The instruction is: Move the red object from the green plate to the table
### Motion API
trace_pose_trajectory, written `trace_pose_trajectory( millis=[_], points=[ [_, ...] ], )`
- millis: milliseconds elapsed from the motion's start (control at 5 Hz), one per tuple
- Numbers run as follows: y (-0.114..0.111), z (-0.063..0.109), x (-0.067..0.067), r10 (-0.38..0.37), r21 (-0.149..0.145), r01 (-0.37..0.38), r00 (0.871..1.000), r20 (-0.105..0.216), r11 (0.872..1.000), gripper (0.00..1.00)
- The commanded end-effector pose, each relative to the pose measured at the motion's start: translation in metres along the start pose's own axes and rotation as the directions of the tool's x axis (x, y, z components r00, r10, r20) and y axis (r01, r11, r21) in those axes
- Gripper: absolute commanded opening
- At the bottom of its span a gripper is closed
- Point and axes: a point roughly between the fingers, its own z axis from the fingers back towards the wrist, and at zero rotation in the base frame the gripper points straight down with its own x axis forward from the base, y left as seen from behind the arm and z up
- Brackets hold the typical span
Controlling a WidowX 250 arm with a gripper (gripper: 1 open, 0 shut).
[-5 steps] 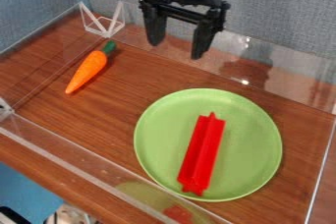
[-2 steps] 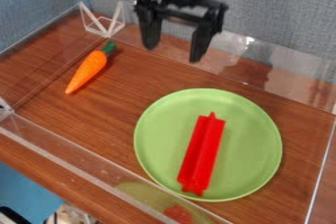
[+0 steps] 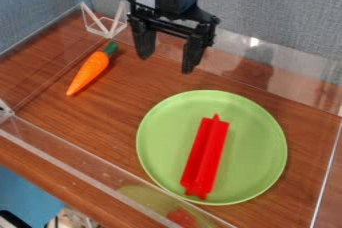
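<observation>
The red object (image 3: 206,155) is a long grooved bar lying lengthwise on the green plate (image 3: 167,137), close to the plate's middle. The plate rests on the glossy wood-grain table (image 3: 67,122) at front right. My gripper (image 3: 166,55) hangs above the back of the table, behind the plate and well clear of the bar. Its two black fingers (image 3: 138,44) stand wide apart with nothing between them.
An orange carrot (image 3: 90,71) with a green top lies on the table to the left of the gripper. A small white wire stand (image 3: 102,18) sits in the back left corner. Clear acrylic walls (image 3: 80,177) run along the table's edges.
The gripper has shifted left and slightly toward the front, staying open. The red bar, plate and carrot have not moved.
</observation>
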Motion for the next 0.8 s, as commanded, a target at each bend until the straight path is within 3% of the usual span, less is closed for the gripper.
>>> trace_pose_trajectory(
  millis=[0, 200, 400, 600],
  points=[
    [0.010, 0.031, 0.005, 0.031, 0.004, -0.032, 0.996, 0.086, 0.999, 1.00],
    [0.015, 0.042, 0.005, 0.053, 0.003, -0.053, 0.994, 0.093, 0.999, 1.00],
    [0.005, 0.043, -0.007, -0.045, -0.009, 0.047, 0.993, 0.108, 0.999, 1.00],
    [-0.010, 0.034, -0.018, -0.120, -0.032, 0.123, 0.989, 0.085, 0.992, 1.00]
  ],
)
